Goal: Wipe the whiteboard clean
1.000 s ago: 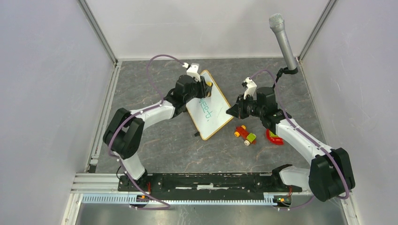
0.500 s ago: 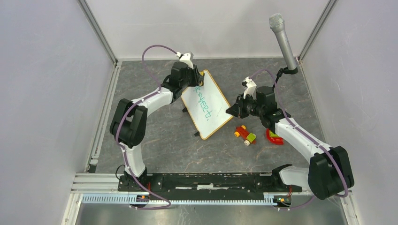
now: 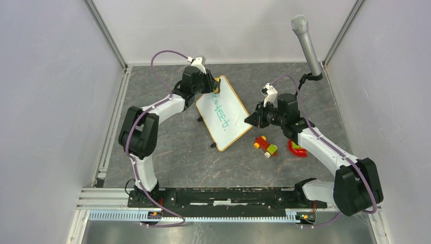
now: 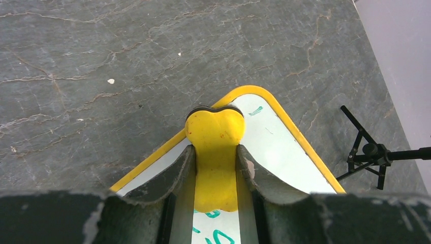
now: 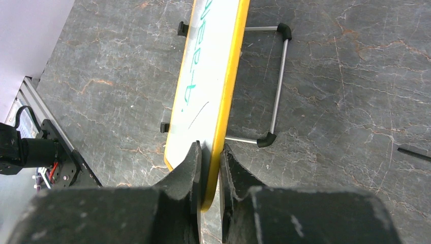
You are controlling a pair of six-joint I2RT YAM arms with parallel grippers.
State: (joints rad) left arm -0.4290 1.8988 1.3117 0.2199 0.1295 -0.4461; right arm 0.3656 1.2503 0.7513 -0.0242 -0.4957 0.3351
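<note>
Mid-erase, seemingly, with the whiteboard (image 3: 231, 127) near the worktop's far edge, rim pinched by the right gripper (image 5: 210, 152), yellow eraser (image 4: 215, 129) clamped in the left gripper (image 4: 215, 152) at its far corner; next, probably sweep over the green writing (image 3: 219, 112).

The dark grey counter (image 4: 101, 51) looks like matt, veined stone. The small rectangular whiteboard (image 3: 223, 114) has a glossy, smooth white face and a smooth yellow rim (image 5: 231, 76) with a soft sheen. Its bent wire foot (image 5: 280, 76) is bare silvery metal with black rubbery corner caps. The bone-shaped yellow block (image 4: 216, 132) looks matt and soft. The black fingers (image 4: 167, 178) of the left tool (image 4: 216, 155) are dull and scuffed.
</note>
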